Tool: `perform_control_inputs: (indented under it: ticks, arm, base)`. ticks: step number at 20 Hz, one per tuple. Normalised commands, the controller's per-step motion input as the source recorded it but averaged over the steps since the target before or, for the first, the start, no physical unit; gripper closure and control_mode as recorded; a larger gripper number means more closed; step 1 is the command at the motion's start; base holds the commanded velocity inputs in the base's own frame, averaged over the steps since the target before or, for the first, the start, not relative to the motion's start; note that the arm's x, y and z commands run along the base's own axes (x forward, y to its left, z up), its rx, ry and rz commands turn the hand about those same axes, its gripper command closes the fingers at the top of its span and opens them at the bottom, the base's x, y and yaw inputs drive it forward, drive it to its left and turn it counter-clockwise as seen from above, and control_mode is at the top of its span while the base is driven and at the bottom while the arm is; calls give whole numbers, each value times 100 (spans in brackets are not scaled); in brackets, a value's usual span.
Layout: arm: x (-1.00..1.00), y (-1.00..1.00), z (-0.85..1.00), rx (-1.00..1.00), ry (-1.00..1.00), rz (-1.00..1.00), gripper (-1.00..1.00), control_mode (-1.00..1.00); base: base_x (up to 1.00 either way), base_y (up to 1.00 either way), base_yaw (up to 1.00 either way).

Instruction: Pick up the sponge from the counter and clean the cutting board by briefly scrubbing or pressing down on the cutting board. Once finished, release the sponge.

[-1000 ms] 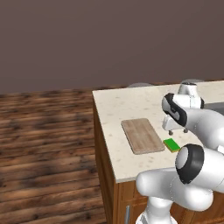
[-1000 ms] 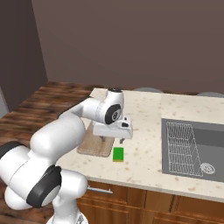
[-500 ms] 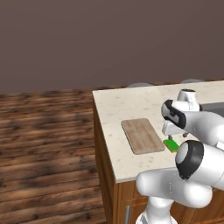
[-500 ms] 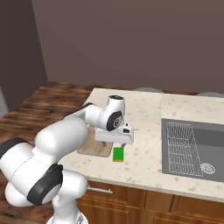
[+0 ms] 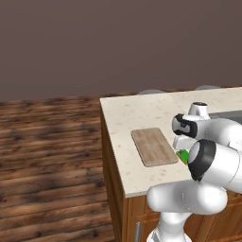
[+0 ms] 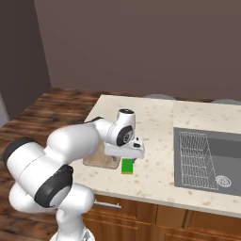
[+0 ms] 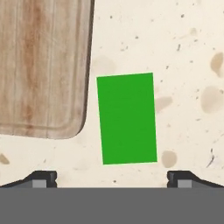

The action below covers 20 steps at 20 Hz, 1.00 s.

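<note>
The green sponge (image 7: 127, 118) lies flat on the beige speckled counter (image 7: 188, 65), just right of the wooden cutting board (image 7: 41, 65) and apart from it. My gripper (image 7: 113, 179) hangs straight above the sponge, open, its two dark fingertips (image 7: 43, 177) spread wider than the block with nothing between them. From the right base view, the sponge (image 6: 127, 165) sits directly under the hand near the counter's front edge, and the arm covers part of the cutting board (image 6: 101, 160). In the left base view the cutting board (image 5: 153, 146) is fully visible and the sponge (image 5: 182, 155) peeks out beside the arm.
A dark sink (image 6: 202, 157) with a wire rack is set into the counter to the right. The counter's front edge runs close to the sponge. Dark plank floor (image 5: 47, 142) lies beyond the counter's left end.
The hand has come down lower and closer over the sponge. The sponge and the cutting board have stayed where they were.
</note>
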Motion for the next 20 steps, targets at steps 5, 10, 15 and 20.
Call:
perform_control_inputs:
  ticks: [5,10,15,20]
  arm:
    - [6,-6,-24,0,0,0,-100,-100]
    - [8,-3,-23,0,0,0,-100,-100]
    - [8,0,-17,0,0,0,-100,-100]
    - [0,0,-5,0,0,0,-100,-100]
  base:
    - [0,0,0]
    - [0,0,0]
    - [0,0,0]
    - [0,0,0]
